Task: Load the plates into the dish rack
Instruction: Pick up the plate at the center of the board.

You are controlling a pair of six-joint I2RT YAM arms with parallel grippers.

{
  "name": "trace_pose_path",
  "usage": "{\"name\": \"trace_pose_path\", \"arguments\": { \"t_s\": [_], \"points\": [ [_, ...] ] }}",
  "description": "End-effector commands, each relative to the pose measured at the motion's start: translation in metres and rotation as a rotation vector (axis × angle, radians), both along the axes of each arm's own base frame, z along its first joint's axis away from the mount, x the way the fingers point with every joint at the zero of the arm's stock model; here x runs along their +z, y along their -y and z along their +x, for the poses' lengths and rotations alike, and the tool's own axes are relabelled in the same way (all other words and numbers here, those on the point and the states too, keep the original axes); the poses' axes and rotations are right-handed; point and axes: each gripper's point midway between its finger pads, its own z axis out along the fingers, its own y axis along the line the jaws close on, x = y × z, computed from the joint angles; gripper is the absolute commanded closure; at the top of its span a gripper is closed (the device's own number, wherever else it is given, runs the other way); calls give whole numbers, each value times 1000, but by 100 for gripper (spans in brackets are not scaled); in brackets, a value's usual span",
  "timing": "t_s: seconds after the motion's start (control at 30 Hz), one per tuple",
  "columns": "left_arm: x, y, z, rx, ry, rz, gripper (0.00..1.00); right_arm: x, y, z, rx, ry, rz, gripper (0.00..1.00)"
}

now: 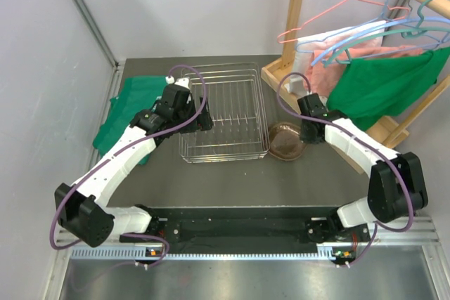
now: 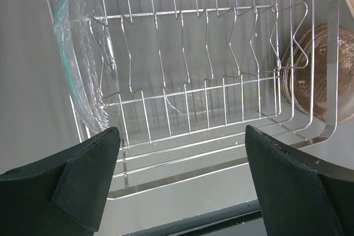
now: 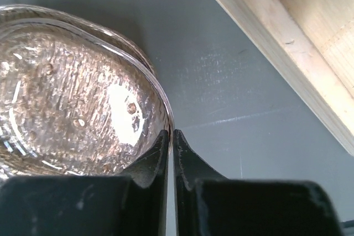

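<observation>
Task partly done. One clear textured round glass plate [image 2: 83,64] stands upright on edge in the end slot of the silver wire dish rack [image 1: 223,156], leaning on the tines at the rack's left side. No other plate shows in the rack.

Left to load: the brown-tinted round glass plate [image 1: 287,142], lying flat on the grey bench [image 1: 232,187] just beside the rack's right side, outside it. The right wrist view shows more than one rim line there, so it may be a stack; I can't tell how many.

The right end effector [image 3: 170,134] has its fingers pressed together on the near rim of the brown-tinted plate, which is not lifted yet as far as I can see. The left end effector [image 2: 180,136] hangs at the rack's left side with fingers wide apart, holding nothing.

Counts:
- Dish rack: 1
- Clear plates: 1, racked
- Brown plates: at least 1, on the bench
- End effectors: 2

My estimate is that the job is about halfway if only one brown plate is left, less if it is a stack.
</observation>
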Motion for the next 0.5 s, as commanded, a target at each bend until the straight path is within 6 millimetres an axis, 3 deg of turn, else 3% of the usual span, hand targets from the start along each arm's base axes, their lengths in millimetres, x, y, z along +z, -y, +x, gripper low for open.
{"name": "trace_pose_path", "arguments": {
  "t_s": [0.0, 0.47],
  "points": [
    [9, 2, 8, 4, 41, -15, 1, 5, -9, 9, 31, 10, -17, 100],
    [6, 3, 9, -2, 35, -14, 1, 8, -5, 11, 46, -2, -92, 100]
  ]
}}
